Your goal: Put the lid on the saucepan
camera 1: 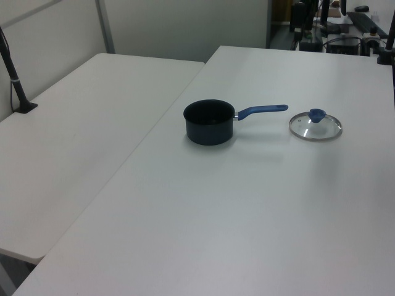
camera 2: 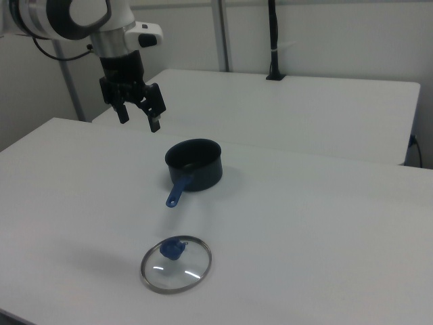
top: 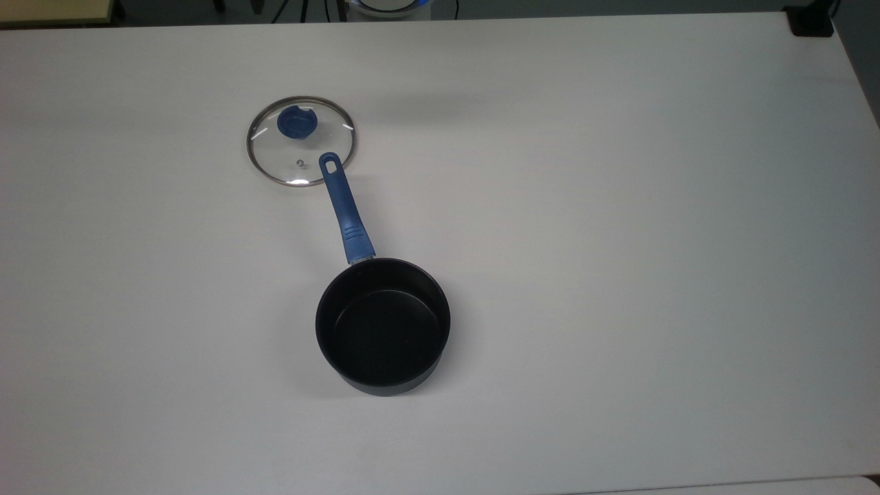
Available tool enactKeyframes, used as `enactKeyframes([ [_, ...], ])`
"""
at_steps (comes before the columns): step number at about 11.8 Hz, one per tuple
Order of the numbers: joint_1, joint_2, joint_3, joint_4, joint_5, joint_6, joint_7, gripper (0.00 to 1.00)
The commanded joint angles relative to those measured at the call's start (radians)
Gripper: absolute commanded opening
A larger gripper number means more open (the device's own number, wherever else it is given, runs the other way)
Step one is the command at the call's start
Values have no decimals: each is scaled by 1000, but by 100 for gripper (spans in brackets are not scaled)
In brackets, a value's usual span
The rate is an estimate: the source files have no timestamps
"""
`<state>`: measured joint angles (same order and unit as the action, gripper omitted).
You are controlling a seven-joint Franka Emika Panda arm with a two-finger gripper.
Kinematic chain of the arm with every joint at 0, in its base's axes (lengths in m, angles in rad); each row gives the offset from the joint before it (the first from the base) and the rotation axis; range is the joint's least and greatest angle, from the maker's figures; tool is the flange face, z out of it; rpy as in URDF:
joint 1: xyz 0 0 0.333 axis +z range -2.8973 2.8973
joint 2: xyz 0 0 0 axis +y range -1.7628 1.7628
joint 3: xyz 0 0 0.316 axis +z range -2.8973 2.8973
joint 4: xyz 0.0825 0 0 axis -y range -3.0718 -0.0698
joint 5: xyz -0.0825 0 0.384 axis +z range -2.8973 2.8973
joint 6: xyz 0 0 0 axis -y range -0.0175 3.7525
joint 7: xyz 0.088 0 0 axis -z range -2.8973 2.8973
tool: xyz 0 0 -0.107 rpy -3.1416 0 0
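The saucepan (top: 382,326) is a small black pan standing upright on the white table, its long blue handle (top: 344,213) reaching toward the lid. The lid (top: 301,141), clear glass with a metal rim and a blue knob (top: 297,124), lies flat on the table, and the handle's end overlaps its rim in the top view. In the left view the saucepan (camera 1: 210,121) sits left of the lid (camera 1: 315,126). In the right view my gripper (camera 2: 139,122) hangs open in the air, up and to the left of the saucepan (camera 2: 195,164), well away from the lid (camera 2: 176,264). Nothing is between its fingers.
A second white table (camera 1: 80,123) adjoins on the left view's left. A black post (camera 2: 273,40) is clamped at the far table edge in the right view. Dark equipment (camera 1: 333,24) stands beyond the table's far end in the left view.
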<state>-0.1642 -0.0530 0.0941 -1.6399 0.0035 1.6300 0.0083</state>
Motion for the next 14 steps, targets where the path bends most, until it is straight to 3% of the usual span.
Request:
enactKeyframes([
  [1,18,-1,-10,-5,-10,14,-10,100],
  [8,17,2,-16,-8,-10,16,-36,100],
  [11,2,-11,-20,-46,-23,-57,-415,100],
  [12,-6,-10,-20,-73,-33,-76,-436,100],
  [14,-8,-19,-16,-246,-138,57,-427,100],
])
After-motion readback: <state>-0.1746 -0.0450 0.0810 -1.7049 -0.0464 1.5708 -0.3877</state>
